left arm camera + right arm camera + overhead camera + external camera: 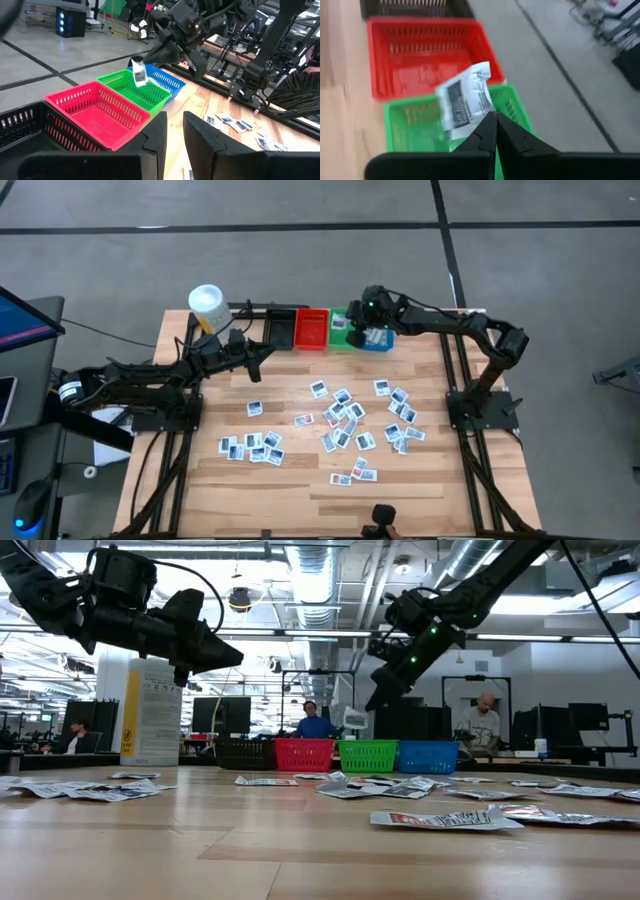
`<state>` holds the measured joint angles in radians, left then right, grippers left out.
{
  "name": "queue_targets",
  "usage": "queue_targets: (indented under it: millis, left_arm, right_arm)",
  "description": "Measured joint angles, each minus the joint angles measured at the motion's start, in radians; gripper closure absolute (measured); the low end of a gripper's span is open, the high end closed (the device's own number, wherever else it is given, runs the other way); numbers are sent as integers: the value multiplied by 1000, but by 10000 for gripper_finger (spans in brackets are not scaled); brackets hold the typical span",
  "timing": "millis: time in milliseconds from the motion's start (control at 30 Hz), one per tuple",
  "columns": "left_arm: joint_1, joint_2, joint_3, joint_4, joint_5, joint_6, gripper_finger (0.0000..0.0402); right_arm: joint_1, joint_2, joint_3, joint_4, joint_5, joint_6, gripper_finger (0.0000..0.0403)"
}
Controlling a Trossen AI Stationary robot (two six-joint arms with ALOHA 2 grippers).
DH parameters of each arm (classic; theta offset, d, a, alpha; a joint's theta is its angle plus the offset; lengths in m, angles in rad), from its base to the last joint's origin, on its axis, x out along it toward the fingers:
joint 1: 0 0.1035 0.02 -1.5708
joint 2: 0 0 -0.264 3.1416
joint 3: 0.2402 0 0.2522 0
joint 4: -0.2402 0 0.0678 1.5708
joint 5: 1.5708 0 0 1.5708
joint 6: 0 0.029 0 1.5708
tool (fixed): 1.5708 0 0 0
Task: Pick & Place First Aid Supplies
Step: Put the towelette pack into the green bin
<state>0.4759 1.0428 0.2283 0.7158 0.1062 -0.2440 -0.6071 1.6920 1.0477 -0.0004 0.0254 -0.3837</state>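
Observation:
Many small white packets [345, 415] lie flat across the middle and right of the wooden table. My right gripper [355, 330] is at the far edge, above the green bin [340, 332], shut on one white packet with dark print [465, 100]. That packet also shows in the left wrist view as a small white packet [138, 75] above the green bin [135, 90]. My left gripper [252, 358] hovers over the far left of the table. Its fingers stand a little apart with nothing between them [175, 137]. My right gripper pinches the packet's edge [481, 119] between its two fingertips, only at their free ends. The fingers slant down from the table's right toward the bins. The packet is lifted clear and sticks out beyond the tips, tilted, over the green bin.
Black [280, 328], red [311, 328], green and blue [378, 340] bins stand in a row at the far edge. A white-capped yellow bottle [208, 305] stands at the far left corner. People sit at desks in the room beyond the table [315, 725].

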Motion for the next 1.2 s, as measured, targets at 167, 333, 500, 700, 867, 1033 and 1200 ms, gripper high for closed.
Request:
queue_targets:
  millis: [167, 333, 500, 700, 867, 1033, 1200]
  left_arm:
    - [3, -2, 0, 1, 0, 2, 339]
    - [3, -2, 0, 0, 0, 8, 339]
    - [3, -2, 0, 0, 0, 9, 339]
    - [3, -2, 0, 0, 0, 8, 339]
    - [3, -2, 0, 0, 0, 8, 339]
    - [2, -2, 0, 0, 0, 6, 339]
    - [2, -2, 0, 0, 0, 3, 339]
  right_arm:
    - [16, -1, 41, 23, -3, 15, 402]
    - [39, -1, 83, 23, -6, 11, 403]
    - [38, -1, 100, 1, -5, -14, 403]
    - [1, -1, 100, -105, -2, -16, 403]
    - [-18, 24, 100, -161, -8, -16, 403]
    - [-20, 83, 99, -165, -25, -9, 403]
    - [-16, 97, 99, -149, -25, -12, 403]
